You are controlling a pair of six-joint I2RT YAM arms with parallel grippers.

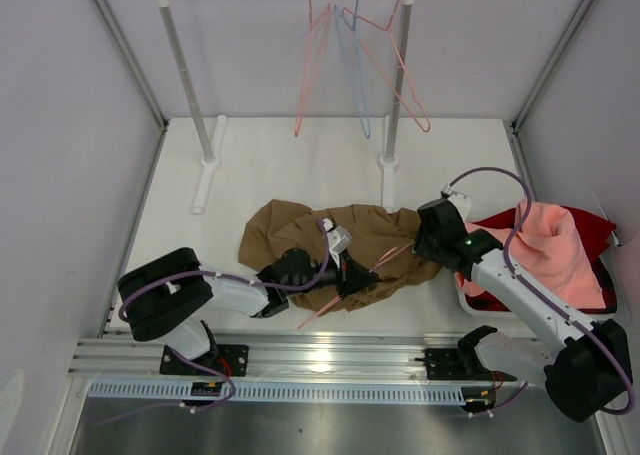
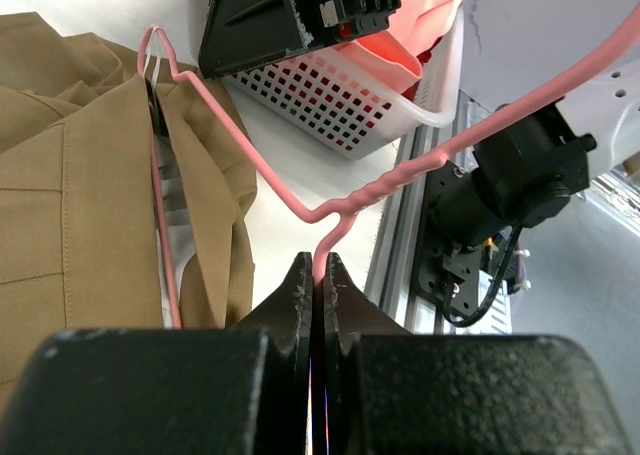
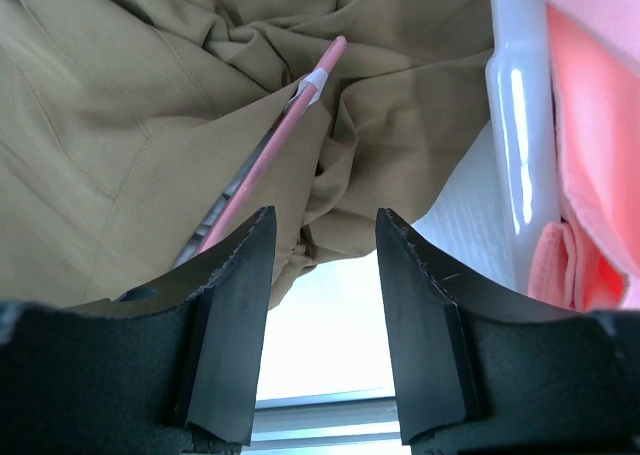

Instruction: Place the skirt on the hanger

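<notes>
The tan-brown skirt [image 1: 300, 230] lies crumpled on the white table; it also shows in the left wrist view [image 2: 70, 205] and the right wrist view [image 3: 130, 105]. A salmon-pink wire hanger [image 1: 388, 259] lies across its near edge, one end tucked into the cloth [image 2: 160, 175]. My left gripper [image 1: 357, 276] is shut on the hanger's wire near the twisted neck [image 2: 385, 187]. My right gripper [image 1: 419, 246] is open and empty just above the skirt's right edge, its jaws apart [image 3: 323, 220] beside the hanger's tip [image 3: 300, 100].
A white basket [image 1: 468, 297] at the right holds a salmon-pink cloth [image 1: 555, 245] over a dark red cloth [image 1: 590, 223]. A clothes rack [image 1: 190, 75] at the back carries pink hangers [image 1: 400, 75] and a light blue hanger [image 1: 358, 85]. Grey walls close both sides.
</notes>
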